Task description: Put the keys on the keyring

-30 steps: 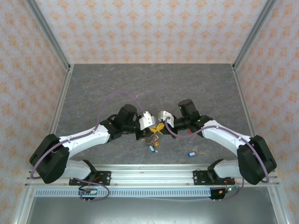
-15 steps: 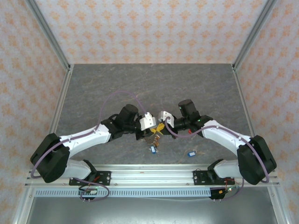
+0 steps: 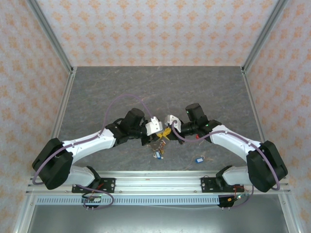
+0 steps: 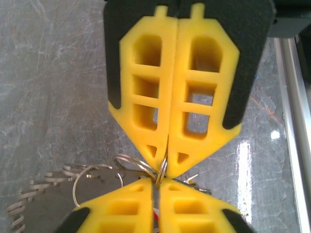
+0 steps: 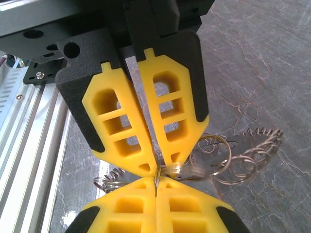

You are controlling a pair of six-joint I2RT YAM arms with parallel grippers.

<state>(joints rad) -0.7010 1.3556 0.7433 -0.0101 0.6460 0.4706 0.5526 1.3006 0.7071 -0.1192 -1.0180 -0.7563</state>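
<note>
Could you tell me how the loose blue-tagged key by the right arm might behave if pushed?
The blue-tagged key looks tiny, so probably light. Resting on the polished-looking table, it would likely slide, not roll.

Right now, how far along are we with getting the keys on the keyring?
Done: nothing I can confirm as threaded. In hand: the left pincer and right pincer meet tip to tip, both shut on a thin wire ring, with the toothed keyring beside them. Left: one blue-tagged key lies apart on the table; a second blue tag sits under the pincers, attachment unclear.
</note>
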